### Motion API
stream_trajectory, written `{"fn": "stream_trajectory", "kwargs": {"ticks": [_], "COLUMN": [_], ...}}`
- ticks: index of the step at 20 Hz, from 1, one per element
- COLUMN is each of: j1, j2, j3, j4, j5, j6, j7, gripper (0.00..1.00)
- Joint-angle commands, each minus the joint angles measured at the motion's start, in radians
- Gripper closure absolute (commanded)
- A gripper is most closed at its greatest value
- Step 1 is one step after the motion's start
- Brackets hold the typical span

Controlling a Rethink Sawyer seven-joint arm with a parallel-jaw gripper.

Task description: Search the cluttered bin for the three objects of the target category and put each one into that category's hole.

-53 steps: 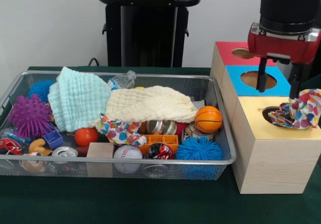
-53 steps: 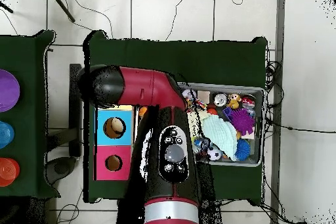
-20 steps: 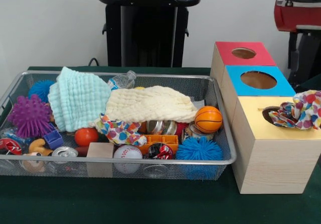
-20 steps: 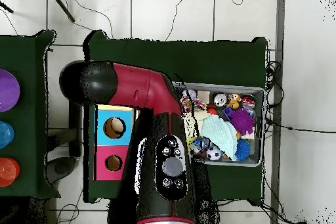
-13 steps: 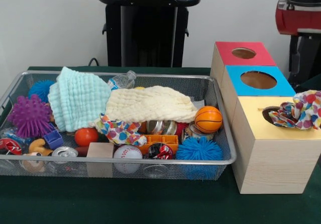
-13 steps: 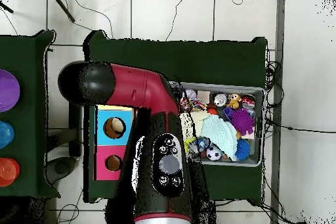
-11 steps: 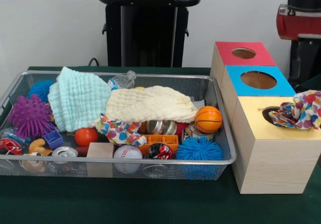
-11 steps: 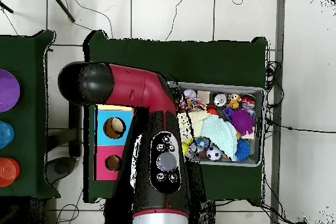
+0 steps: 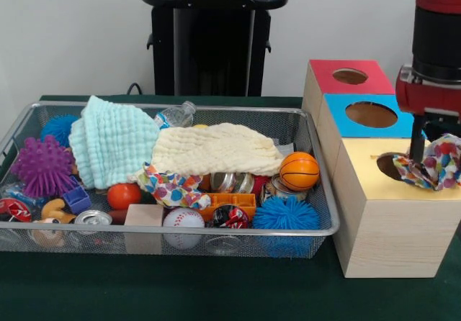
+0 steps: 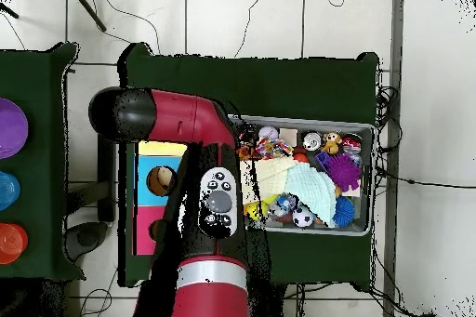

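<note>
A colourful patterned cloth [image 9: 426, 173] lies bunched on the yellow-topped box [image 9: 374, 191], partly over its dark hole [image 9: 387, 164]. My gripper [image 9: 438, 157] has come down onto that cloth; one finger [image 9: 416, 142] stands at the cloth's left edge beside the hole, the other is cut off at the frame edge, and the spread looks open. In the wire bin [image 9: 320, 191] lie a mint cloth [image 9: 112, 145], a cream cloth [image 9: 216, 148] and a second patterned cloth [image 9: 169, 186]. In the overhead view the arm [image 10: 216, 204] hides the gripper and the cloth.
A blue-topped box [image 9: 371, 114] and a red-topped box [image 9: 349, 76] stand behind the yellow one. The bin also holds a basketball [image 9: 299, 170], a baseball [image 9: 183, 220], spiky balls [image 9: 42, 165], cans and blocks. The overhead view shows the bin [image 10: 364, 178] beside the boxes [image 10: 160, 149].
My gripper has moved mostly sideways and a little lower at the patterned cloth on the yellow box. The cloth has bunched a little to the right. The bin is unchanged.
</note>
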Motion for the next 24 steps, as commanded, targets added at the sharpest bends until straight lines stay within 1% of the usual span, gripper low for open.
{"fn": "stream_trajectory", "kwargs": {"ticks": [1, 3, 4, 5, 11, 14, 19, 24], "j1": [0.007, 0.009, 0.008, 0.007, -0.002, -0.001, -0.006, -0.018], "j2": [0.075, 0.088, 0.085, 0.083, 0.065, 0.068, 0.086, 0.088], "j3": [-0.017, -0.027, -0.024, -0.023, -0.005, -0.006, -0.01, 0.001], "j4": [-0.023, -0.038, -0.026, -0.022, -0.003, -0.016, -0.061, -0.058], "j5": [-0.042, -0.047, -0.035, -0.032, -0.031, -0.03, -0.031, -0.029], "j6": [-0.044, -0.056, -0.075, -0.08, -0.064, -0.049, -0.007, 0.0], "j7": [0.153, 0.146, 0.157, 0.144, 0.108, 0.109, 0.104, 0.089], "gripper": [0.0, 0.0, 0.0, 1.0, 1.0, 1.0, 1.0, 1.0]}}
